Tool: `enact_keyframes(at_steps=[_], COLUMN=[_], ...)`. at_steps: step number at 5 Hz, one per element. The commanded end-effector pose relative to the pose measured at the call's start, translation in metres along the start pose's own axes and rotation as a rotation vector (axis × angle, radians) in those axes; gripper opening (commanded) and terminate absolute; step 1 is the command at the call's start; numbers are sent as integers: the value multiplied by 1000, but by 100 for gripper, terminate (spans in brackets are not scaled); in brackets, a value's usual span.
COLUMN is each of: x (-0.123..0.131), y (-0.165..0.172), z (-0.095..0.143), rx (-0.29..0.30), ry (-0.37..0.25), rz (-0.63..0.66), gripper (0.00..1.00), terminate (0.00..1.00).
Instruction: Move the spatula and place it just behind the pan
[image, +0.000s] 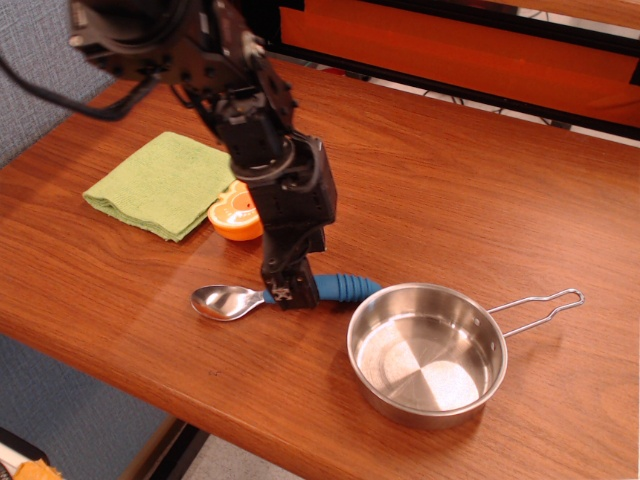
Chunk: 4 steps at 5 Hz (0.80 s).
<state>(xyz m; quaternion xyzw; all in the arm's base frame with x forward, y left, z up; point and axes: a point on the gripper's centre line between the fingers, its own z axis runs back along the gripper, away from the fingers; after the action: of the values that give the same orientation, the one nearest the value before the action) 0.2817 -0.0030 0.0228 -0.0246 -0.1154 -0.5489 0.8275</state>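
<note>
The spatula is a spoon with a shiny silver bowl (222, 301) and a thick ribbed blue handle (348, 288). It lies flat on the wooden table, just left of the pan (427, 355). The pan is a small round steel pan with a thin wire loop handle (540, 308) pointing right. My black gripper (292, 292) is down at the table over the neck end of the blue handle. Its fingers stand on either side of the handle and look open. The near finger hides that part of the handle.
An orange half-fruit toy (238, 215) sits just behind the gripper, next to a folded green cloth (163, 184) at the left. The table's front edge (150, 385) runs close below the spoon. An orange and black panel (470, 50) stands along the back.
</note>
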Motion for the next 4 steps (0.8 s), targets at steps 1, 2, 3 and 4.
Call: enact_keyframes(at_steps=[1, 2, 3, 4], x=[3, -3, -8, -9], y=[-4, -6, -10, -11], z=[-5, -11, -13, -11], rx=[12, 4, 5, 21], ry=[108, 119, 100, 116], rz=[5, 41, 79, 92], gripper=[100, 100, 100, 0], terminate=[0, 0, 0, 0])
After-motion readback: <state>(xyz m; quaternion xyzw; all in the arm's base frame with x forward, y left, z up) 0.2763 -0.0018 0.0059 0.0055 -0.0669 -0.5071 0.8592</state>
